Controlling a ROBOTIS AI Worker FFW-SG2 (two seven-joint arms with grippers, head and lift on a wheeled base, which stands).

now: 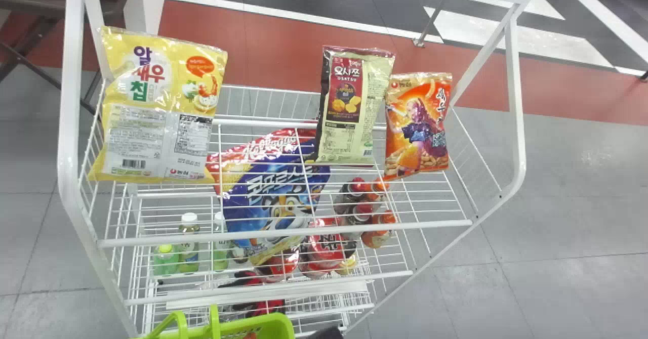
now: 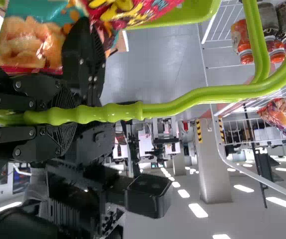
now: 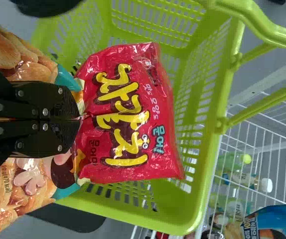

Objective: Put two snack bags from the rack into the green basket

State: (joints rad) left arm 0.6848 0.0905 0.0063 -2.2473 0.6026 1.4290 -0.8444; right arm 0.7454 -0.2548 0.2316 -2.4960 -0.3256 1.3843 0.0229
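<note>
Grey floor [image 1: 572,217] around the white wire rack [image 1: 405,226], head view; green plastic basket [image 1: 276,324] in front. Left wrist view: left claw [image 2: 68,115] clenched on the basket's handle [image 2: 198,97]. Right wrist view: right claw [image 3: 78,119] grasping red-and-teal plastic snack bag [image 3: 155,99] over the basket. Advised: centre, lower within the rim, release gently.

Snack bag [image 3: 133,112] red, yellow-lettered; basket [image 3: 231,74] lime green.
</note>
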